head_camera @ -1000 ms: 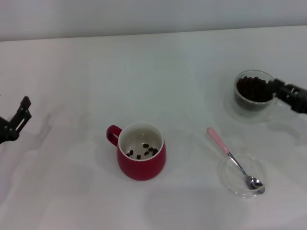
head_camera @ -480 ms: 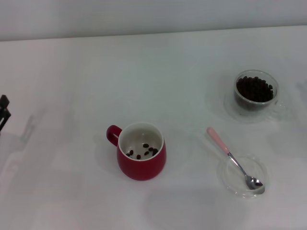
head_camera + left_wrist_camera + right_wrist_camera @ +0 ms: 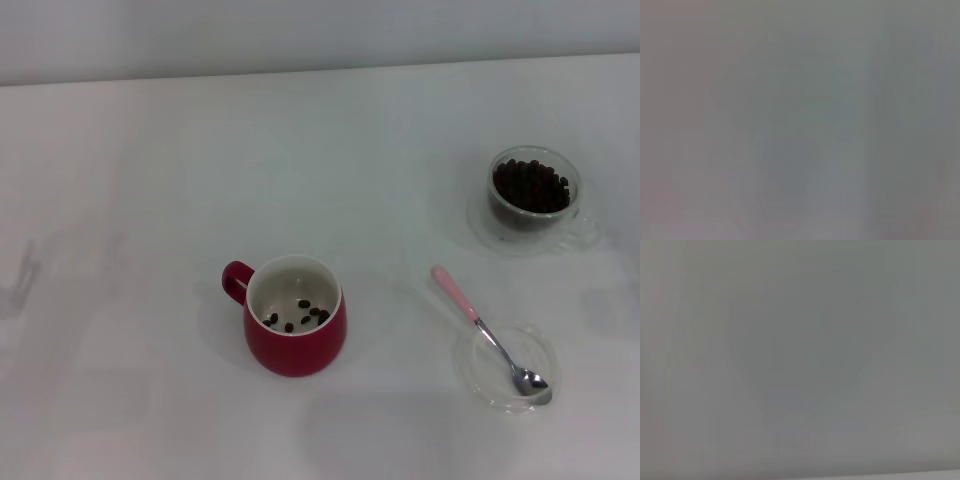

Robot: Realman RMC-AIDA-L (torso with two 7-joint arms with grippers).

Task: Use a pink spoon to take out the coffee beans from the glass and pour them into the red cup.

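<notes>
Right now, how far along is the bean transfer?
Partly done: a few dark coffee beans lie in the squat dark red ceramic cup. Nothing is in hand: no gripper shows in any view, and the pink-handled metal spoon rests with its bowl in the flat clear dish. Left: the clear double-walled glass is nearly full of beans, so most scooping remains.

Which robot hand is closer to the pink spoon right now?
Neither can be judged: both grippers are out of every view. The pink spoon lies alone, its bowl in the clear dish.

Glossy red cup (image 3: 296,330) — shiny metal spoon (image 3: 490,333)
</notes>
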